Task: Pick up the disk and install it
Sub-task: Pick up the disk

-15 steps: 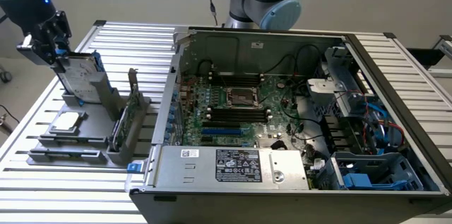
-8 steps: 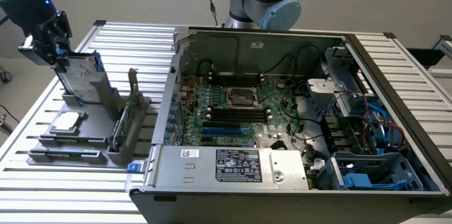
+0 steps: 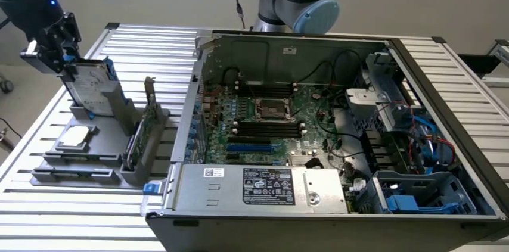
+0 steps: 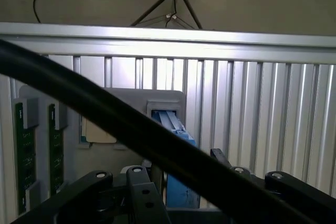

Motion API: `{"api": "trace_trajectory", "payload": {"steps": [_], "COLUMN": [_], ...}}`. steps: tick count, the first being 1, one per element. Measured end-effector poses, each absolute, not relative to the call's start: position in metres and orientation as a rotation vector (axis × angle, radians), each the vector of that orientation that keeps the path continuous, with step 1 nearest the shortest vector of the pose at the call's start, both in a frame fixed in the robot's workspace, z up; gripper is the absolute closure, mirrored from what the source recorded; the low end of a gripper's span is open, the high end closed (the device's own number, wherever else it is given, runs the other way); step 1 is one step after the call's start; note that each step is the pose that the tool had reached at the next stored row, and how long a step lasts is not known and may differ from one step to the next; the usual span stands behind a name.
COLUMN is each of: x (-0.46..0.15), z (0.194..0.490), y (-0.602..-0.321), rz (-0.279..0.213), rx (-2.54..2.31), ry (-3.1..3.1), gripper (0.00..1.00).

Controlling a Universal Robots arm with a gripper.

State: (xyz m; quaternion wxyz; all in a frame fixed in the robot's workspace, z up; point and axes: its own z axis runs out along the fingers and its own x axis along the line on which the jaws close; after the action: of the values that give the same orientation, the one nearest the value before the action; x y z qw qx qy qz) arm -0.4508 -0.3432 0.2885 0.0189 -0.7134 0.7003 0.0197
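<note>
Exterior view: tool (image 3: 67,63) at disk's (image 3: 90,89) top

Soft, even light fills the exterior view. The table (image 3: 151,40) shines pale; the case (image 3: 302,55) is darker inside. In the wrist view the table glares white behind a dark cable (image 4: 105,119).
</note>
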Motion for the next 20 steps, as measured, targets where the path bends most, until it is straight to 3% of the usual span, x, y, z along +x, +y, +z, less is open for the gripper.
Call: {"api": "trace_trajectory", "payload": {"steps": [15, 17, 18, 20], "x": [-0.4514, -0.4513, -0.4513, -0.4513], "z": [0.2878, 0.2878, 0.2878, 0.2877], "y": [-0.3432, -0.3432, -0.3432, -0.3432], "rz": [0.072, 0.072, 0.071, 0.070], "rx": [-2.207, -2.207, -2.207, -2.207], "ry": [2.193, 2.193, 2.193, 2.194], "gripper": [0.46, 0.48, 0.55, 0.55]}}
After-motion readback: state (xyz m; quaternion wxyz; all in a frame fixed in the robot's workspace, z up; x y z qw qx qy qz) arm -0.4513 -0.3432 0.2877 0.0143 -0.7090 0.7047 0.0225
